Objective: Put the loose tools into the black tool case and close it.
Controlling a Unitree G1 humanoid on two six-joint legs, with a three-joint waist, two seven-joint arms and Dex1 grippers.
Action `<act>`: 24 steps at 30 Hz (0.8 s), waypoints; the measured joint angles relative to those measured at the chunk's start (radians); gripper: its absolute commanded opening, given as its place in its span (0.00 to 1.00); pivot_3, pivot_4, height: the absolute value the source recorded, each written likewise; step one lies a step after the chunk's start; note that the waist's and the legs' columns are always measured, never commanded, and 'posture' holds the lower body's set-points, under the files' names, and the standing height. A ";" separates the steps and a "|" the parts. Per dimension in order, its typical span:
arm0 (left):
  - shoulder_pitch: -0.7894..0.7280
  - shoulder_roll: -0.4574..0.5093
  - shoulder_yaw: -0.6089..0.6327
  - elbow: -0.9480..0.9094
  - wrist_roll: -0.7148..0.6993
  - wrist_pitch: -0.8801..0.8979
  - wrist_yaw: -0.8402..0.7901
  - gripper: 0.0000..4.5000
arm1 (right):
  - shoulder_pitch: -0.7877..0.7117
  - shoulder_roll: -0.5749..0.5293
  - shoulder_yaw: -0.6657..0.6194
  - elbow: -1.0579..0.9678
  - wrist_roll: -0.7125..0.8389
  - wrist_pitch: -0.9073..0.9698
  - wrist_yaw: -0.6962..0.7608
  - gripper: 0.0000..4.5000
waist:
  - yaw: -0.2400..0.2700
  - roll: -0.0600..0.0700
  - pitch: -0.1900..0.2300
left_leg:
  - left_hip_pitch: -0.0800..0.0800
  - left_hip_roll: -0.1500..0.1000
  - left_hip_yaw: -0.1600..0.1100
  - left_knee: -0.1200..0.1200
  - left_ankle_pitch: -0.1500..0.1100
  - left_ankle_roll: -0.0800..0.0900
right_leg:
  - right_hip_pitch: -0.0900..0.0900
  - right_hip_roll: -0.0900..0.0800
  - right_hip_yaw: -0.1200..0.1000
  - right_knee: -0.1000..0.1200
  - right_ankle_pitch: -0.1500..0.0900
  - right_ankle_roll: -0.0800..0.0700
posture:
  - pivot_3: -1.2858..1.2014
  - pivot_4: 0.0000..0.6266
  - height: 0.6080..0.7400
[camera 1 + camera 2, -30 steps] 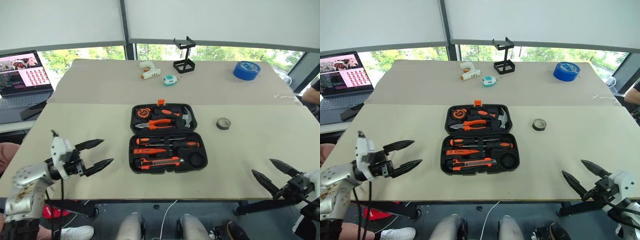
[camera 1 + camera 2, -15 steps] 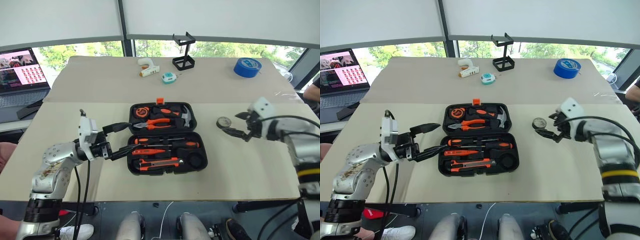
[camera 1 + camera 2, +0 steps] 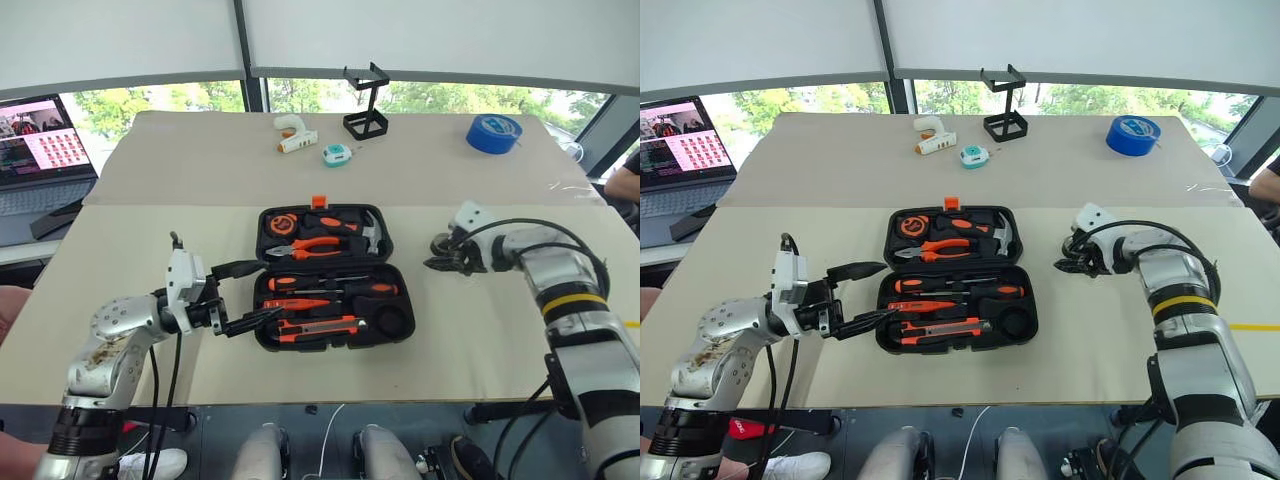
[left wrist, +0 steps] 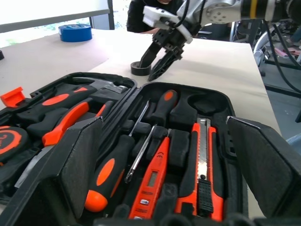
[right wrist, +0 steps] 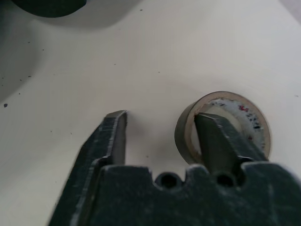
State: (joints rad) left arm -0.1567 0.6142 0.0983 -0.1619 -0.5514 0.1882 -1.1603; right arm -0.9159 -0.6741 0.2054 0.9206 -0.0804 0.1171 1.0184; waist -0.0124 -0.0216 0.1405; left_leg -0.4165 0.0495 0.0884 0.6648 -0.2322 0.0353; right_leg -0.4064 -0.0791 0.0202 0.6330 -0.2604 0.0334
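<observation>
Right claw (image 5: 160, 136) is straddling the wall of a small grey tape roll (image 5: 244, 117) on the worktop (image 3: 480, 330), fingers apart, not clamped. Left claw (image 3: 245, 295) is gaping beside the open black tool case (image 3: 375, 338), tools lying inside.

Left tool (image 3: 248, 293) agape, right tool (image 5: 160, 132) half-parted

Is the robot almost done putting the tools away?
Nearly. The two screwdrivers, the orange pen-like screwdriver and the utility knife already lie in their slots in the black tool case. Right now the right gripper has one finger inside a small tape roll beside the case, jaws partly closed. The left gripper waits open at the case's edge. The lid is not yet shut.
</observation>
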 measured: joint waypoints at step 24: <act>0.148 0.030 -0.009 -0.061 -0.001 -0.136 -0.151 1.00 | 0.339 -0.172 0.026 -1.126 0.431 0.618 0.398 0.00 | 0.006 0.004 0.002 | 0.002 0.000 -0.003 -0.002 -0.001 -0.001 | 0.001 -0.004 -0.004 0.001 0.000 -0.001 | 0.52 0.24 1.00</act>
State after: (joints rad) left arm -0.0085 0.6445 0.0891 -0.2229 -0.5523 0.0525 -1.3114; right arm -0.5767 -0.8458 0.2318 -0.2058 0.3507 0.7349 1.4167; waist -0.0061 -0.0181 0.1430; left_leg -0.4149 0.0500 0.0855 0.6631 -0.2327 0.0341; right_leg -0.4055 -0.0835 0.0163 0.6337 -0.2599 0.0325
